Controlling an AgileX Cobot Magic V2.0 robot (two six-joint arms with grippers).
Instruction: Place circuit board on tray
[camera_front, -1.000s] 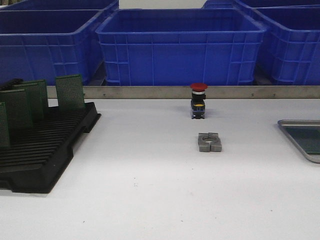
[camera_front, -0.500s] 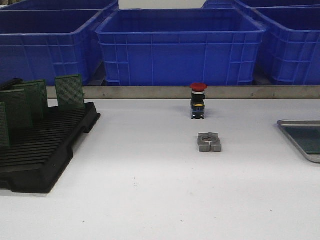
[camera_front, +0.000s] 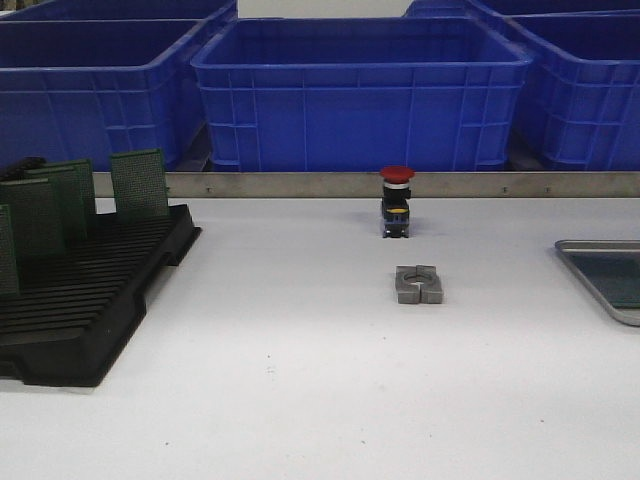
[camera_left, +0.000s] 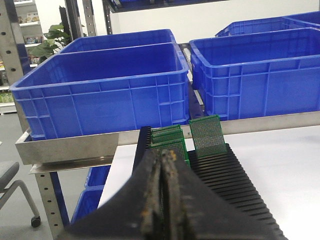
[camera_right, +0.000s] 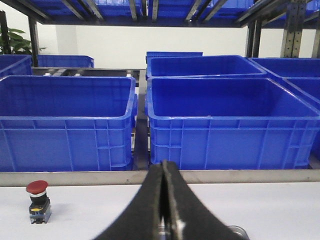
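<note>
You see a white, matte table (camera_front: 300, 380) with a black ribbed plastic rack (camera_front: 90, 300) at its left edge, its parallel slots holding several green perforated circuit boards (camera_front: 139, 184) standing upright at the rack's far end. At the right edge, well apart from the rack, lies the tray (camera_front: 590, 262): flat grey metal with a raised rim and a rounded corner, only partly in frame, something dark green lying flat on its floor. Between them you find a red mushroom-capped push button (camera_front: 397, 200) on a black body, and just in front of it a small grey metal clamp block (camera_front: 418, 284) with a round bore. Glossy blue plastic bins (camera_front: 360, 90) with ribbed walls stand behind a steel rail.

Your left gripper (camera_left: 162, 195) has its worn black fingers pressed together, empty, near the rack. Your right gripper (camera_right: 162, 200) is likewise pressed together with nothing between the fingers.
</note>
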